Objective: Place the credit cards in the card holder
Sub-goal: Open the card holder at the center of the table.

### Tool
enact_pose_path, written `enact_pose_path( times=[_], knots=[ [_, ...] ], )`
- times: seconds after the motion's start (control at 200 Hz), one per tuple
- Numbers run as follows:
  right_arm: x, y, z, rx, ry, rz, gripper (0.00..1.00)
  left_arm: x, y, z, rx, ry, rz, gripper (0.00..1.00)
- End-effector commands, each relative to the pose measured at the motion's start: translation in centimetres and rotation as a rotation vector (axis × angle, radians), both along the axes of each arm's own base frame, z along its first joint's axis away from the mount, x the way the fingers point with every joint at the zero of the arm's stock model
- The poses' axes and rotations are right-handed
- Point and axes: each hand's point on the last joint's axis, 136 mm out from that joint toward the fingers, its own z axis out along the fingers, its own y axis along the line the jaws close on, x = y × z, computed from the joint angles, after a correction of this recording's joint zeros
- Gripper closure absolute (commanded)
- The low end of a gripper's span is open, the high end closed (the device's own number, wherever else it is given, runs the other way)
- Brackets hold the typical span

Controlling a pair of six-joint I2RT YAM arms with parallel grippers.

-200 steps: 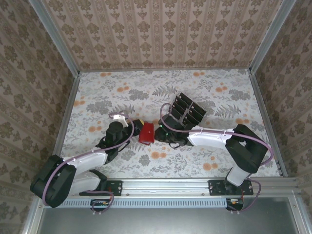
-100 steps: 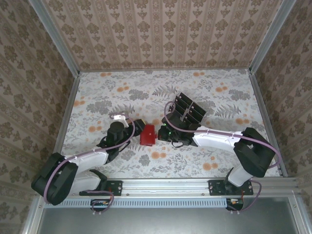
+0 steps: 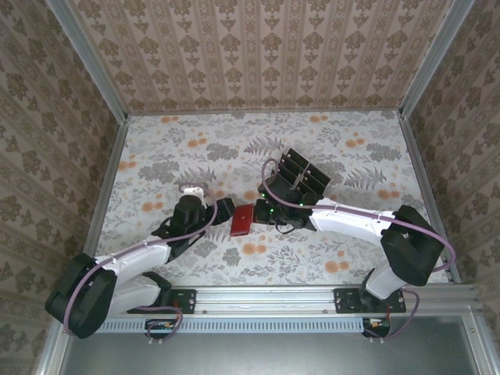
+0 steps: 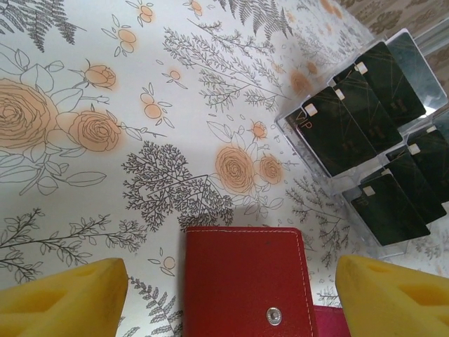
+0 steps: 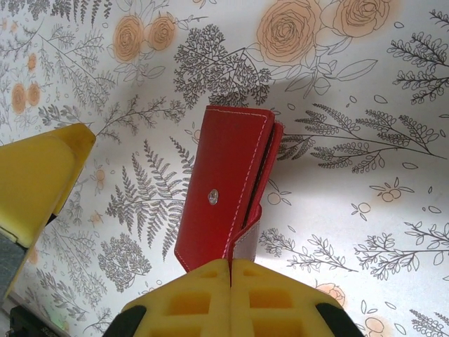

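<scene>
Yellow foam pads on the right claw [image 5: 230, 265] are squeezed flat against each other, and they've got the near end of the red wallet [image 5: 224, 189] nipped at their tips. The wallet is folded shut and runs straight out ahead of that claw, leaning a little to its right. Its silver snap stud [image 5: 212, 197] faces the camera, and a sliver of pale lining pokes out right beside the pads. There's a shadow on the cloth along its far and right sides, so it looks propped up rather than lying flat.

Coming at it from the opposite end, the left claw [image 4: 231, 281] is spread wide. It has one foam pad [image 4: 66, 298] on each side of the wallet, and I can see cloth between foam and leather on both sides, so it isn't touching. The wallet sits right in that gap, close in to the claw.

Further out past the left claw's tips, off to its right, is the clear rack [image 4: 337, 184] with the black cards [image 4: 351, 119] standing in stepped rows. Each has faint thin lines and a small pale square in one corner, and one reads VIP. Every card I can see is in that rack.

From above, the two claws face each other across the wallet around the middle of the flowery table [image 3: 344, 148], and the rack sits just beyond the right claw. Behind all that is the patterned wall [image 3: 258, 55].
</scene>
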Motion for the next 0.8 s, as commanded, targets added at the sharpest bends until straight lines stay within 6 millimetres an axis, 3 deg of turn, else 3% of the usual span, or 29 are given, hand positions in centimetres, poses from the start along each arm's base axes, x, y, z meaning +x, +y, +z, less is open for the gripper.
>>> enact_pose_path(
  times=[0.0,0.26,0.52,0.795],
  knots=[
    [0.1,1.0,2.8,0.042,-0.039,0.036,1.0,0.1,-0.3,0.8,0.059,-0.023,-0.041,0.2],
    [0.2,1.3,5.0,0.061,-0.075,0.047,1.0,0.5,-1.3,1.1,0.059,-0.021,-0.071,0.19],
    [0.0,0.6,4.4,0.047,-0.072,0.029,1.0,0.5,-1.7,0.1,0.086,-0.001,-0.078,0.19],
    [-0.8,-2.4,1.3,-0.018,-0.04,-0.03,1.0,-0.1,1.2,-3.0,0.238,0.105,0.01,0.29]
  ],
)
